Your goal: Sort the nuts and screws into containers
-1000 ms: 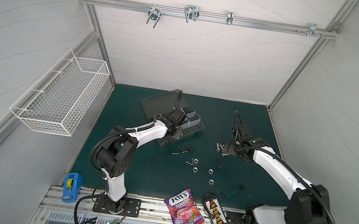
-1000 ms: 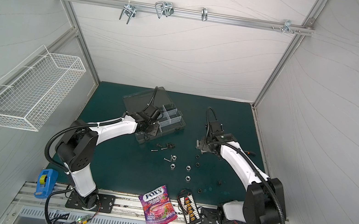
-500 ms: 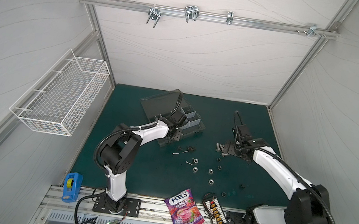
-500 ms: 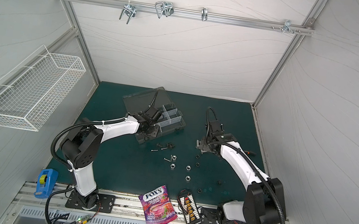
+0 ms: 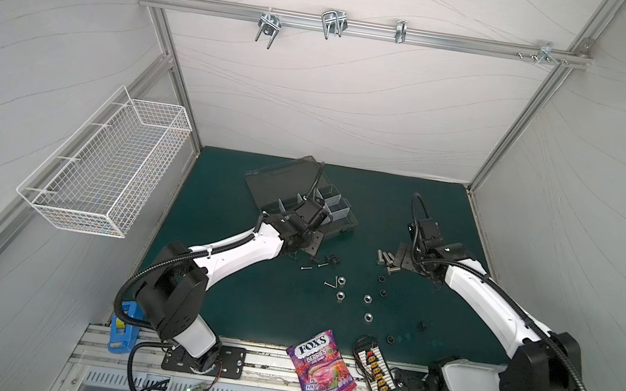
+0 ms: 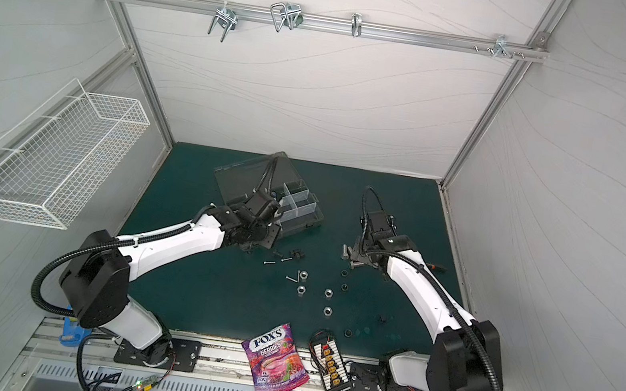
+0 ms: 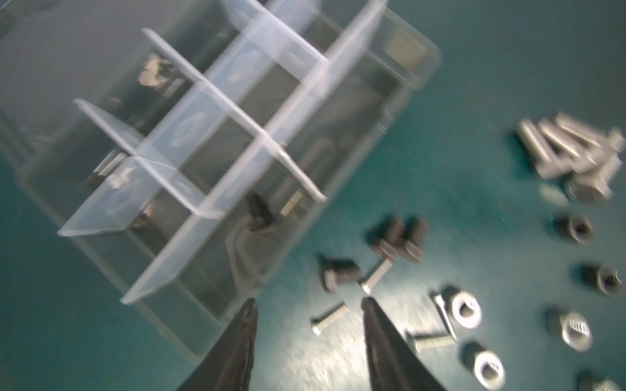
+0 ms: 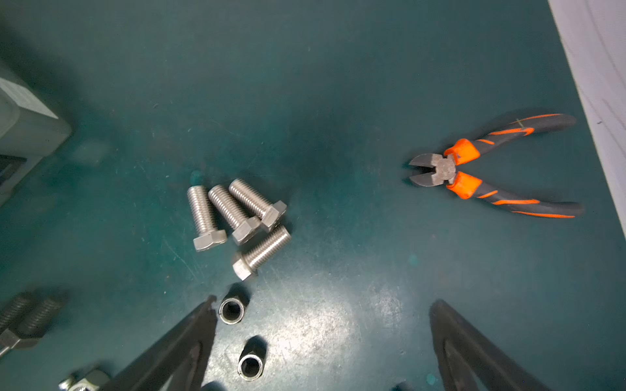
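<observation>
The left gripper (image 7: 309,301) is hovering just beside the organizer box (image 5: 342,226), at the wall opposite its hinged lid. Its pincer is standing released and is gripping nothing. A small dark piece (image 7: 259,210) is lying in the box compartment nearest those fingertips, too blurred to name. On the mat just outside that wall, black screws (image 7: 399,240) and thin silver screws (image 7: 328,318) are lying loose, with silver nuts (image 7: 467,311) a little farther from the box. Farther still, four hex-head bolts (image 8: 237,216) are lying together, and black nuts (image 8: 232,308) are sitting near them. The right gripper (image 8: 324,301) is hanging over those nuts, well apart from the box, with its pincer spread wide and empty. Orange-handled cutters (image 8: 443,167) are resting farthest from the box.
</observation>
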You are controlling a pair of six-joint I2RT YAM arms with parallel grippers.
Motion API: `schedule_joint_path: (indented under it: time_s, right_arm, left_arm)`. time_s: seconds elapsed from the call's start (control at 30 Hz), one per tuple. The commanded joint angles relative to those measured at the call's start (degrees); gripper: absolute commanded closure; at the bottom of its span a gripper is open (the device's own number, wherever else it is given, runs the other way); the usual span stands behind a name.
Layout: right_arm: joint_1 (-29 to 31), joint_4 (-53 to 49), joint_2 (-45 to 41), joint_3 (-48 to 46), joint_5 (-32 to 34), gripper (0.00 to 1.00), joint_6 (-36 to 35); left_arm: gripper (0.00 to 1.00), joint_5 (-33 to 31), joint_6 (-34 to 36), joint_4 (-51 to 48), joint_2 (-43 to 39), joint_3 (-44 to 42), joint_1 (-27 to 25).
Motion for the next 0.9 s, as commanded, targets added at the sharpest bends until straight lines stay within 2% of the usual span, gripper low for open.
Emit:
schedule_joint_path:
  time_s: [0.0, 0.1, 0.23, 0.37, 0.47, 0.87]
  right_arm:
    - [0.25, -1.8, -1.34, -1.01, 2.3, 0.01, 2.16]
    - [0.25, -1.63, -1.55, -1.09, 2.1, 0.01, 2.52]
    - [0.25, -1.52, -1.68, -1.19, 1.94, 0.01, 2.42]
    - [0.26, -1.57, -1.81, -1.19, 1.82, 0.01, 2.45]
    - [0.26, -1.59, -1.9, -1.27, 1.76, 0.01, 2.43]
    - [0.25, -0.58, -2.18, -2.17, 0.75, 0.01, 2.21]
  left_arm:
    - [0.38, 0.74, 1.88, -0.44, 0.4, -2.62, -3.22]
    - [0.34, 1.78, 3.32, -0.62, 3.44, -2.77, -4.19]
    - [0.34, -2.16, 6.57, 0.29, 6.77, -2.03, -5.33]
    - [0.34, -5.02, 6.7, 0.47, 9.08, -0.4, -5.32]
    - [0.37, -5.44, 4.69, 0.42, 10.79, 0.27, -5.23]
    - [0.37, -3.23, -5.36, 3.12, 14.23, 1.44, -3.71]
